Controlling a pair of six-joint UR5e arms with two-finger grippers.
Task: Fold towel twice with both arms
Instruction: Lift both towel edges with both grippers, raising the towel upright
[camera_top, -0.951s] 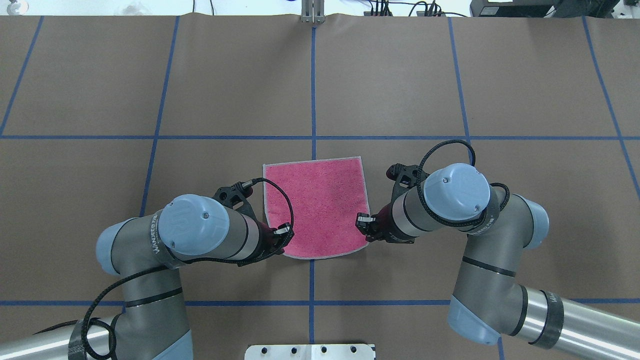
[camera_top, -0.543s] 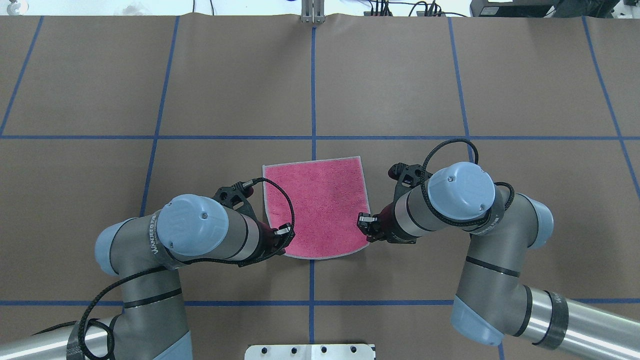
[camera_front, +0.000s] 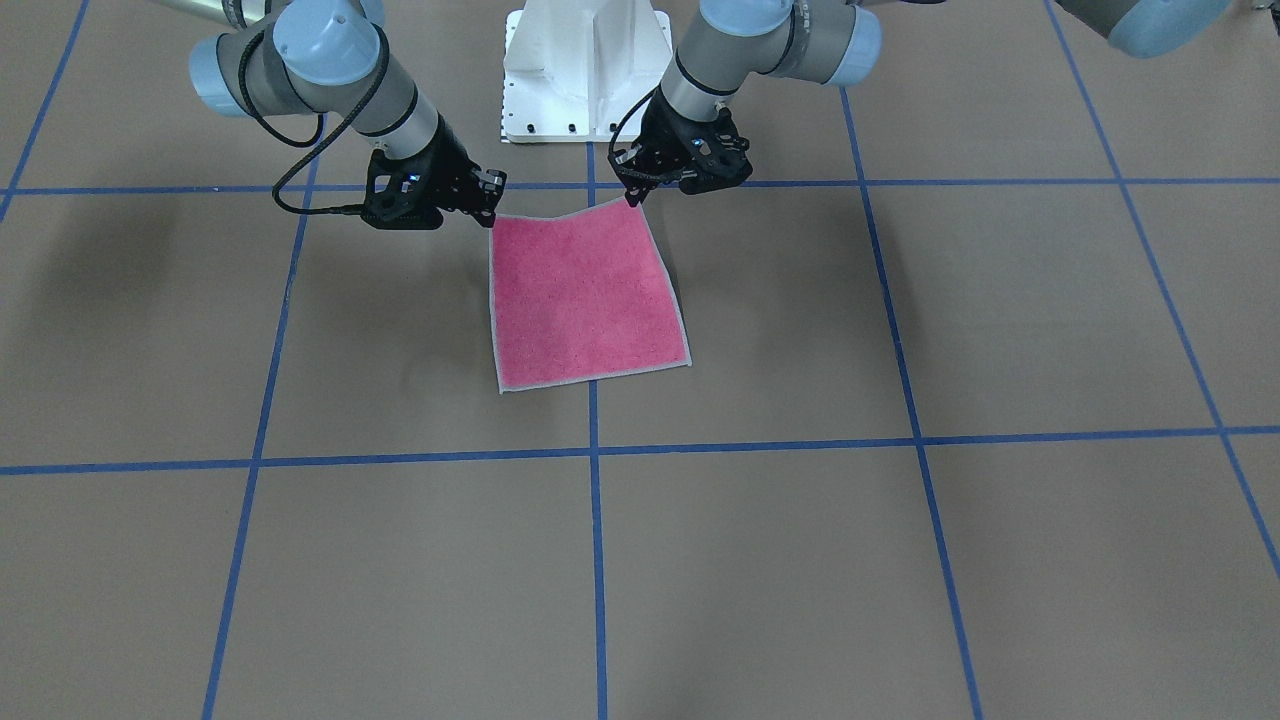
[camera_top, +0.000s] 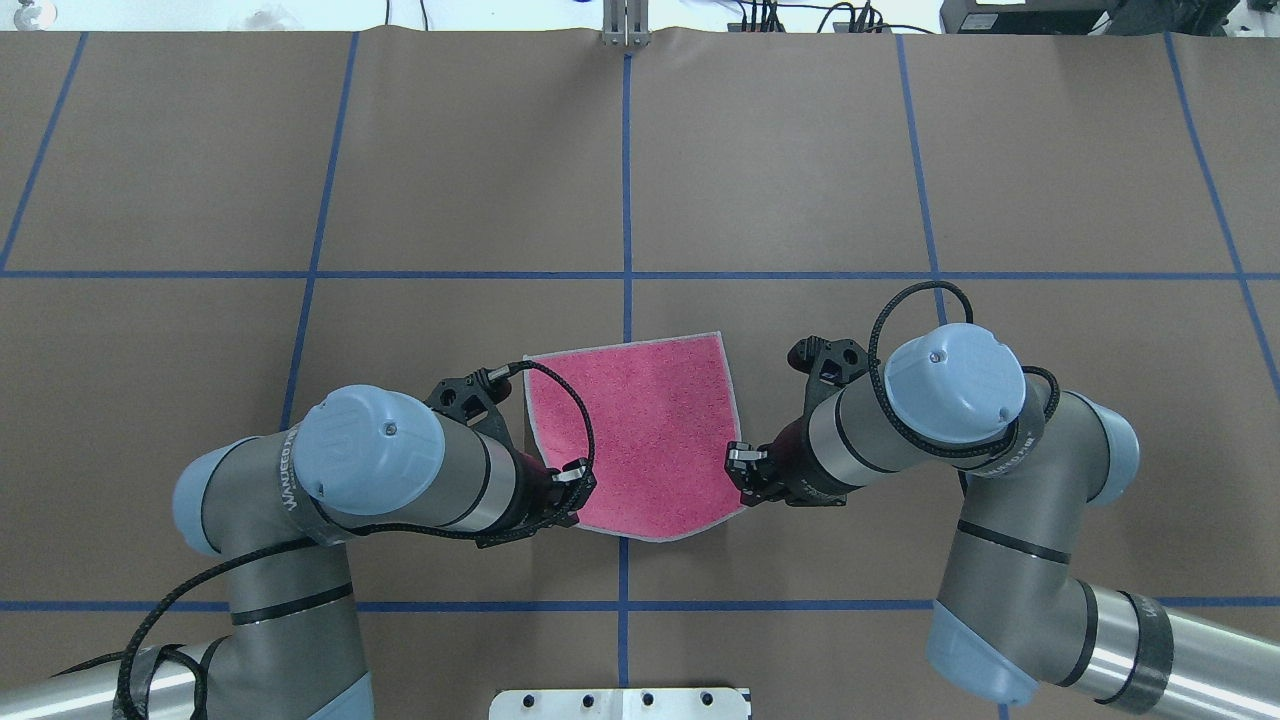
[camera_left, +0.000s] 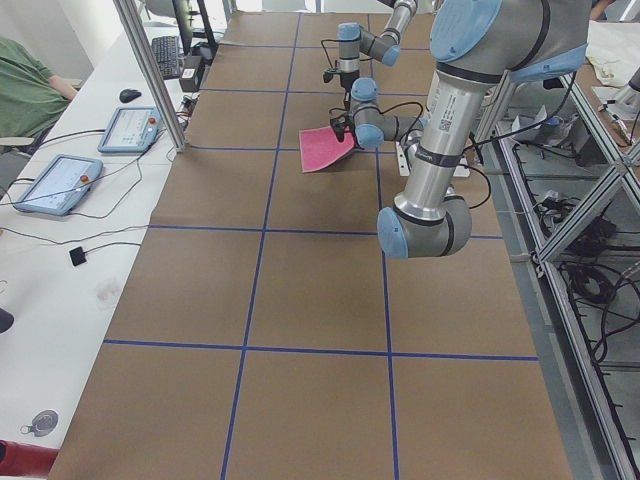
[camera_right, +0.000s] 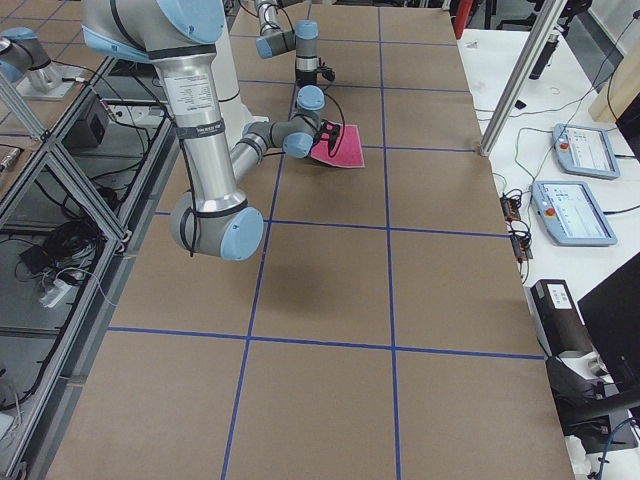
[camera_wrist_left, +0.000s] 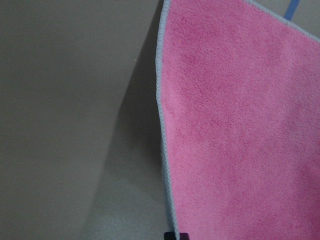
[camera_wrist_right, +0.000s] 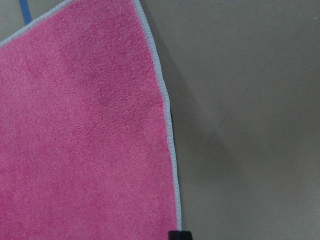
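Note:
The towel (camera_top: 640, 430) lies pink face up with light grey edging, just beyond the table's middle cross of blue tape. Its far edge rests on the table; its two near corners are raised and the near edge sags between them. My left gripper (camera_top: 572, 488) is shut on the near left corner. My right gripper (camera_top: 742, 474) is shut on the near right corner. In the front-facing view the towel (camera_front: 585, 300) slopes up to the left gripper (camera_front: 636, 196) and the right gripper (camera_front: 491, 212). Both wrist views show the pink face (camera_wrist_left: 240, 125) (camera_wrist_right: 80, 130) and its side edging.
The white pedestal base (camera_front: 585, 70) stands close behind the grippers. The brown table cover (camera_top: 300, 180) carries a grid of blue tape. Operator tablets (camera_left: 130, 128) (camera_right: 582, 150) lie on side benches, and a person in green (camera_left: 22, 85) sits past the table's far edge.
Both arms have drawn back toward the base with the near corners held. The towel has slid nearer with them, and its near edge now sags in the middle.

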